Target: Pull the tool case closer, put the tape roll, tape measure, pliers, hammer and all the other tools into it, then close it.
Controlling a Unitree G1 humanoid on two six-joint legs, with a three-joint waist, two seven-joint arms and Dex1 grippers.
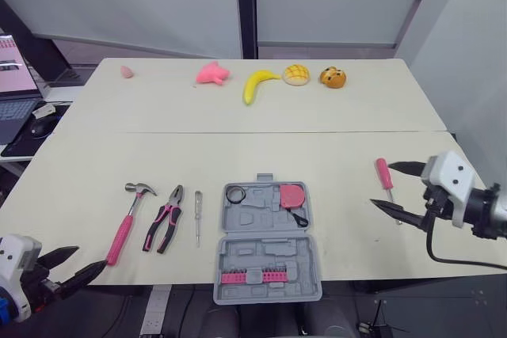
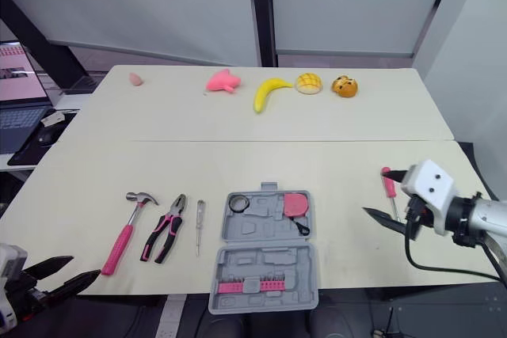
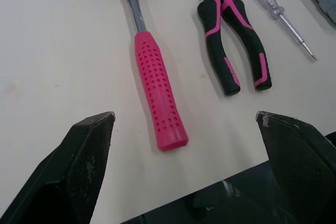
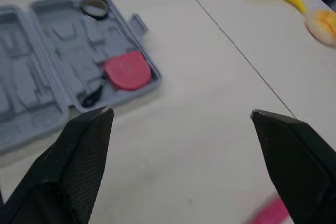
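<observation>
Nearest the robot, the left gripper [image 1: 89, 257] hangs just off the table's [image 1: 333, 132] front edge at about 8 o'clock from the tool case [image 1: 238, 255]. Its fingers are spread wide with nothing in them. The case lies open and flat at the front edge, dead centre, with a row of pink bits [image 1: 253, 277] in the near half. In the far half, the tape roll [image 1: 236, 193] sits at 11 o'clock and the red tape measure [image 1: 291, 195] at 1 o'clock.

At 9 o'clock from the case, side by side on the table and apart from each other: tester screwdriver [image 1: 198, 215] closest, then pliers [image 1: 165, 219], then hammer [image 1: 127, 223] with its pink handle toward the robot.

At 3 o'clock, well apart from the case, the right gripper [image 4: 180, 111] is spread wide too, gripping nothing, right by a pink screwdriver [image 1: 384, 173].

Far side, around 12 o'clock: pink toy [image 1: 212, 74], banana [image 1: 257, 83], bun [image 1: 295, 74], orange toy [image 1: 333, 77].
</observation>
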